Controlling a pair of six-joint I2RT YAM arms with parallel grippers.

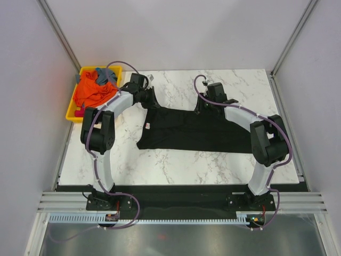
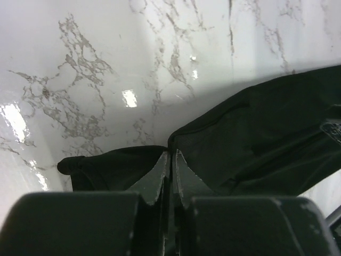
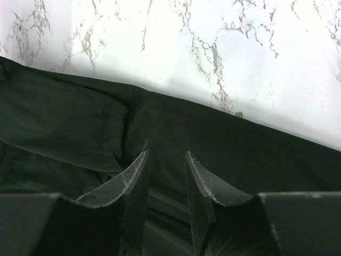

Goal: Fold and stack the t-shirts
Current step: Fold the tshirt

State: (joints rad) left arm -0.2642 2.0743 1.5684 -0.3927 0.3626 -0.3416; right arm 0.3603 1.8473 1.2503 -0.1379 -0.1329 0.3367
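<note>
The marble table [image 1: 176, 165] carries the black t-shirt [image 1: 197, 130] spread flat across its middle, laid out for folding. The orange t-shirt [image 1: 91, 92] and grey-blue t-shirt [image 1: 106, 76] lie bunched in the yellow tray [image 1: 71, 109] at the far left corner. The left gripper [image 2: 171, 154] is nearly closed, nipping the black shirt's far-left edge, probably to lift it. The right gripper [image 3: 166, 157] stands part-way apart with cloth between its jaws, and whether it grips is unclear.

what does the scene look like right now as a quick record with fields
surface: marble table
black t-shirt: spread out mid-table
left gripper: pinched shut on black t-shirt at its far-left corner
right gripper: jaws apart at the shirt's far edge, grip unclear
yellow tray: far-left corner, holding orange t-shirt and grey-blue t-shirt
stack: not started
</note>
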